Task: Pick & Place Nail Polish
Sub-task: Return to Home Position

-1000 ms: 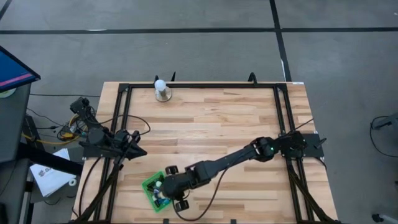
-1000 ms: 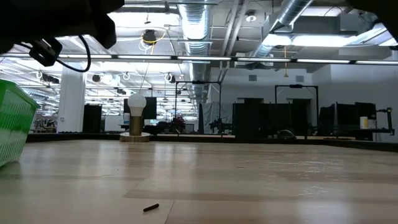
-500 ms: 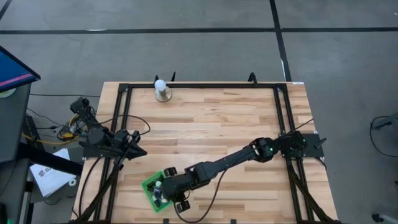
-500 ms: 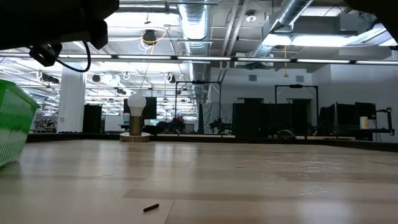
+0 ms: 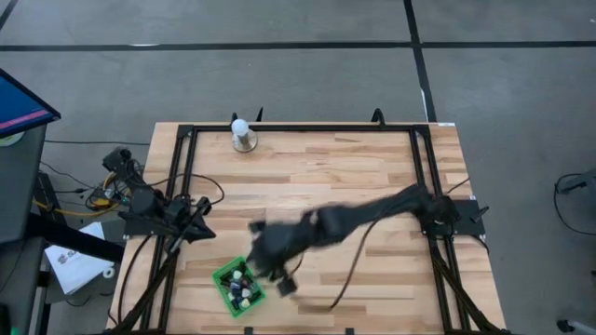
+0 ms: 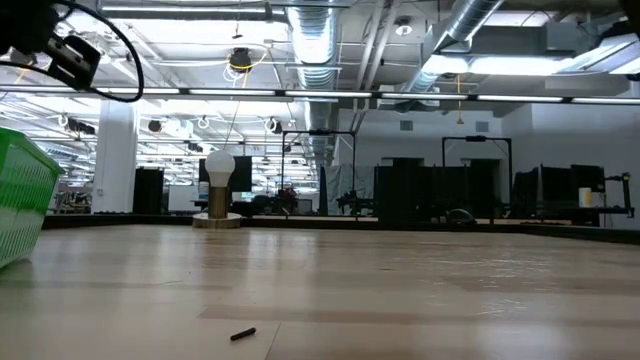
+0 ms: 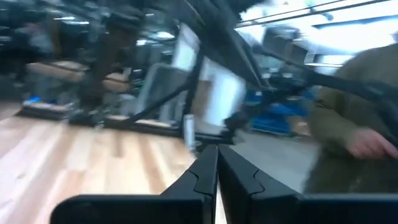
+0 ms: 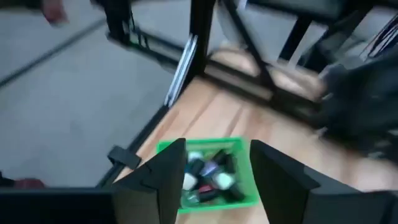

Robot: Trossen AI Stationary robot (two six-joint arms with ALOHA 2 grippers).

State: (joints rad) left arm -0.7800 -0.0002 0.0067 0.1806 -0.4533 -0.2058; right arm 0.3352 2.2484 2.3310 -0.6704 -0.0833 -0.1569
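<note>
Several tiny nail polish bottles (image 5: pixel 240 287) with dark caps lie in a green basket (image 5: pixel 223 275) near the table's front left. They also show in the right wrist view (image 8: pixel 208 171). My right gripper (image 5: pixel 268 259) hangs blurred above and just beyond the basket. In its wrist view it is open and empty (image 8: pixel 214 168), and the basket (image 8: pixel 199 144) lies below, between its fingers. My left gripper (image 7: pixel 216 171) is shut and empty at the table's left edge (image 5: pixel 198 229).
A white ball-topped round stand (image 5: pixel 241 136) stands at the far edge, also seen in the low view (image 6: pixel 218 190). A small dark bit (image 6: pixel 243 334) lies on the table near the front. A person (image 7: pixel 351 124) shows beyond the table in the left wrist view.
My right gripper has risen off the green basket and swung toward the table's far edge. The move is fast, so the arm shows blurred. The basket and its bottles have stayed in place.
</note>
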